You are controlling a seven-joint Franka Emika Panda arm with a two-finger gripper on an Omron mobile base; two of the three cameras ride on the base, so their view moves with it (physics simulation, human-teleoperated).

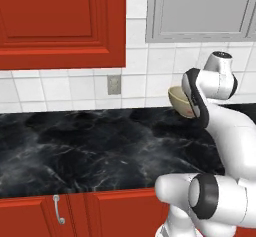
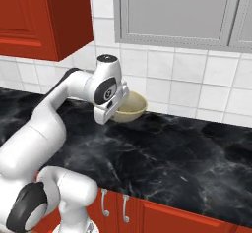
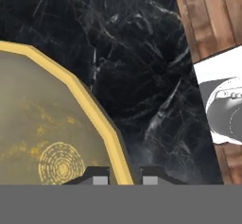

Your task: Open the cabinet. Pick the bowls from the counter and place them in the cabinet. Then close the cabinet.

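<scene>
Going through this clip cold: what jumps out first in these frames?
The white arm's gripper is shut on the rim of the pale beige-yellow bowl, which hangs just above the black marble counter near the tiled wall. Up to the left hangs the red cabinet, its door closed, with the grey-doored cabinet above the bowl. From the hand camera, the bowl's yellow rim runs straight between the two fingertips.

Your arm rises from the base, bends at the elbow and reaches forward over the far side, its wrist turned so the hand points down. Your gripper (image 3: 122, 176) is nearly closed, its two dark fingertips (image 3: 97, 177) pinching the rim of the pale bowl (image 2: 130, 107) and holding it tilted, off the surface.
</scene>
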